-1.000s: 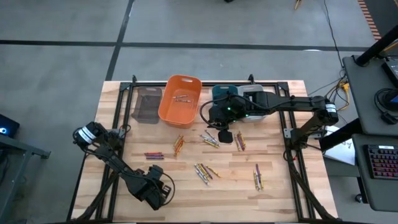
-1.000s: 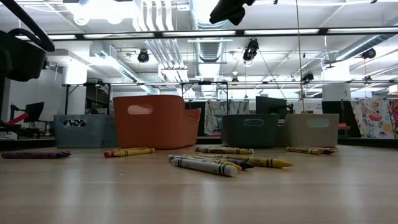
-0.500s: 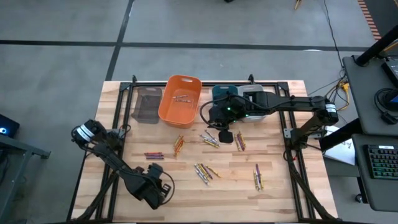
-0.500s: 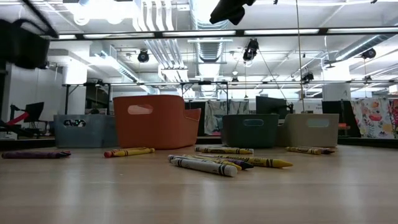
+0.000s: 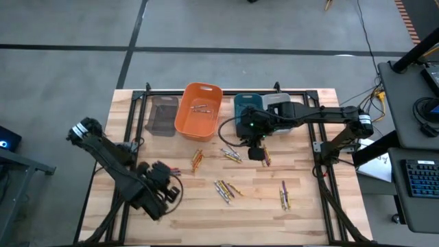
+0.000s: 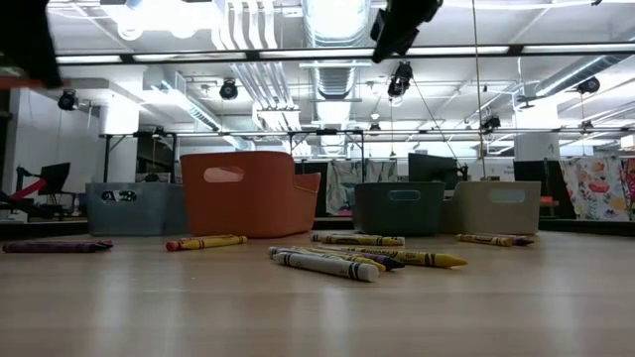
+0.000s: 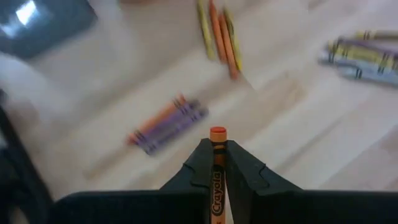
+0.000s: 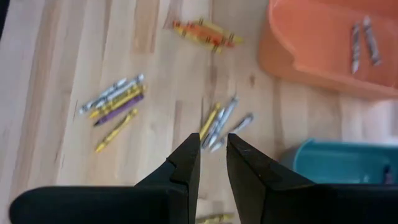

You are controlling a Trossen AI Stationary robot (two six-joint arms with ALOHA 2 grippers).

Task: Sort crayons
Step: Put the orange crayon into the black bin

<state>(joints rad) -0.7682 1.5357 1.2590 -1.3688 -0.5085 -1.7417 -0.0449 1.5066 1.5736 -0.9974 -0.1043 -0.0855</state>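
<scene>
**Desk:** What's the room like from your end?

**Me:** I'm looking at a wooden table [image 5: 302,171] on a grey concrete floor, with workshop lighting and ductwork behind it. Four bins stand along the far edge: grey bin [image 5: 162,115], orange bin [image 5: 199,108], teal bin [image 5: 245,104] and a pale bin [image 5: 282,103].

**Desk:** How far along is the sort?

**Me:** Early, I'd say. I can see a few greyish sticks in the orange bin, and I can't tell what the other bins hold. Most crayons [image 5: 226,189] lie loose on the wood in small mixed clusters, a purple group [image 5: 169,171] near the left arm, an orange group [image 5: 197,159] near the middle.

**Desk:** And the arms?

**Me:** My left gripper [image 7: 216,163] is clamped on one orange crayon [image 7: 217,155], its tip poking past the fingers, raised over the left front of the table. My right gripper [image 8: 212,163] hovers over the loose crayons in front of the teal bin, reaching in from the right, fingers slightly apart with nothing between them.
</scene>
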